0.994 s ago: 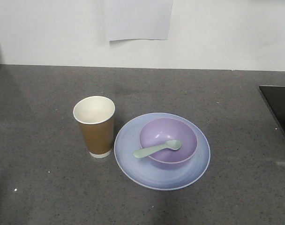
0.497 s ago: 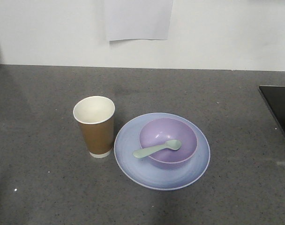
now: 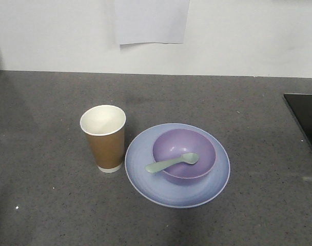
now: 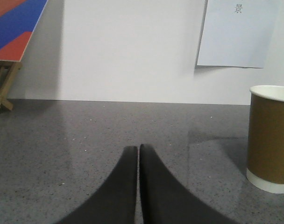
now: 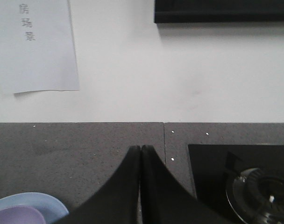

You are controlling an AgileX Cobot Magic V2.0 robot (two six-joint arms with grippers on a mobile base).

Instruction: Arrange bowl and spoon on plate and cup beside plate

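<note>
We judge the setting done — spoon [image 3: 171,163] in bowl [image 3: 184,154] on plate [image 3: 145,169], cup [image 3: 103,137] at its nine o'clock; left gripper [image 4: 138,151] and right gripper [image 5: 140,151] pressed together, empty.

Round pale blue-lilac plate [image 3: 145,177] with a shallow raised rim, lying flat on the grey counter. Lavender-purple bowl [image 3: 197,148], deep and smooth, standing upright on the plate, set slightly toward the plate's far right side. Small pale mint-green spoon [image 3: 171,163], its rounded scoop end lying inside the bowl and its handle resting across the bowl's near left rim, pointing out over the plate. Tall brown paper cup [image 3: 105,139] with white rim, white inside and white base band, tapering downwards, standing upright on the counter just beside the plate's left edge; whether they touch is unclear.
</note>
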